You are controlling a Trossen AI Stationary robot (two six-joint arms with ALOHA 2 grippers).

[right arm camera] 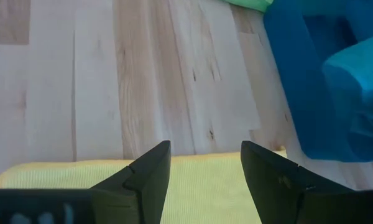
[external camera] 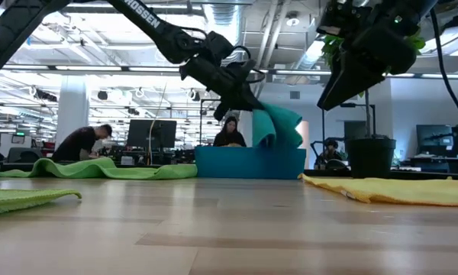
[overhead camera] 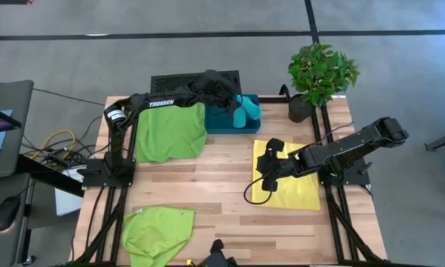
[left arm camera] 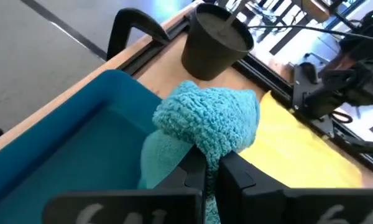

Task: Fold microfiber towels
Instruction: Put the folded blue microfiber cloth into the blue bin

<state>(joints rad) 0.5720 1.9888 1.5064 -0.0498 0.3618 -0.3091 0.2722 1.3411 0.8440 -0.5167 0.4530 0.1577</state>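
While the teal towel (left arm camera: 208, 121) hung bunched over the teal bin (overhead camera: 226, 122), the left gripper (left arm camera: 211, 174) had pinched it shut from above, holding it just clear of the rim. The right gripper (right arm camera: 205, 171), fingers parted (nothing between them), hovered over the yellow towel (overhead camera: 300, 193). Four towels counted: one teal, one yellow, two lime green (overhead camera: 170, 133) (overhead camera: 157, 231).

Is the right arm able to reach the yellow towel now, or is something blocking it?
Probably yes. The right gripper hangs open just above the yellow towel, with nothing between them. The left gripper is away at the teal bin, holding the teal towel.
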